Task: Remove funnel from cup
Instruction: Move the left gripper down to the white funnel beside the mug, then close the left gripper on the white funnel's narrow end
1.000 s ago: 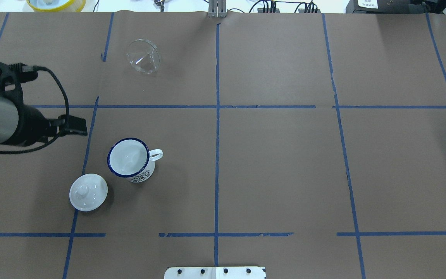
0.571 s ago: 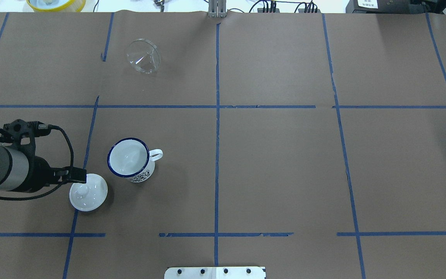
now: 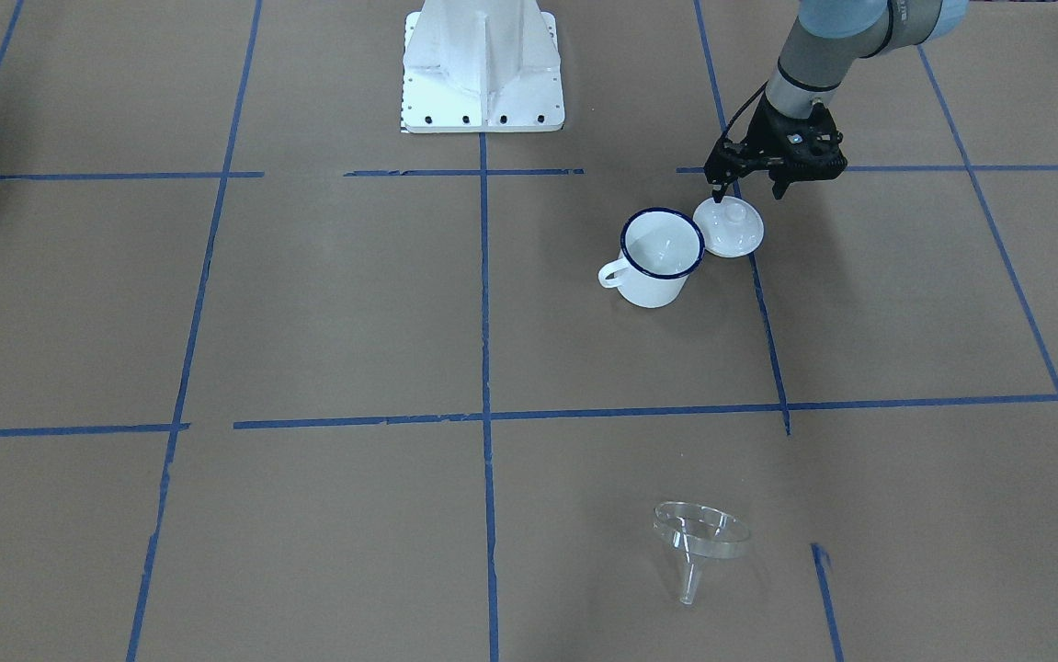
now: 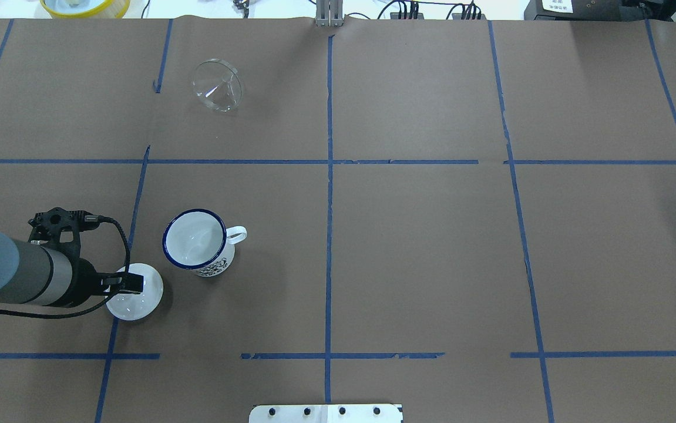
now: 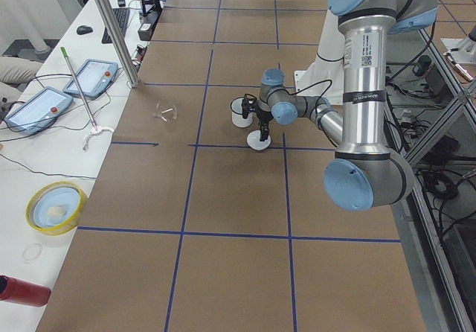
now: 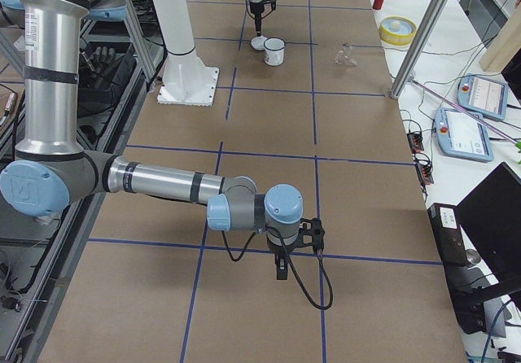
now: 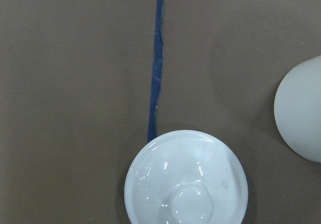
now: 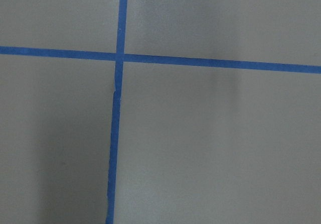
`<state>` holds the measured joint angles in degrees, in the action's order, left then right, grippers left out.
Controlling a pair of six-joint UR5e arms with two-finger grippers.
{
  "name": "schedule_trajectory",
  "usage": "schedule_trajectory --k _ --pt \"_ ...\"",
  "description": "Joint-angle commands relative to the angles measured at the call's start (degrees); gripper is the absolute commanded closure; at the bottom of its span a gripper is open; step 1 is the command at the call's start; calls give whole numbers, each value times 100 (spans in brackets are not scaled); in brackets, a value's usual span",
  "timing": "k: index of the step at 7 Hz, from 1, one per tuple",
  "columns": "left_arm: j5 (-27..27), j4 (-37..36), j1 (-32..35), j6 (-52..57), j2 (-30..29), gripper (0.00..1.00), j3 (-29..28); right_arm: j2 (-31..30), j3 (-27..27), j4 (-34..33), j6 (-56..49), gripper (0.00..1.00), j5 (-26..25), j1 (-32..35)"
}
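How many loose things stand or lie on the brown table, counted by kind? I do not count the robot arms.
Clear funnel: 1
White cup with a blue rim: 1
White lid with a knob: 1
Total: 3

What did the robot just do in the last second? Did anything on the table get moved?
The left gripper swung back toward the robot and now hangs open over the white lid, gripping nothing. The funnel, the cup and the lid have not moved.
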<state>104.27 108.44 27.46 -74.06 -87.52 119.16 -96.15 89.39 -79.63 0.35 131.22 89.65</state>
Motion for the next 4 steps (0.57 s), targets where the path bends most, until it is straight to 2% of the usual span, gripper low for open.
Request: schedule_trajectory --k 1,3,4 --pt "-3 -7 -4 5 -318 13 -313 0 0 0 0 0 0 0" --pt "-3 -7 22 49 -292 23 -306 0 0 0 0 0 0 0" --pt "6 -7 31 75 -258 23 -297 0 0 0 0 0 0 0"
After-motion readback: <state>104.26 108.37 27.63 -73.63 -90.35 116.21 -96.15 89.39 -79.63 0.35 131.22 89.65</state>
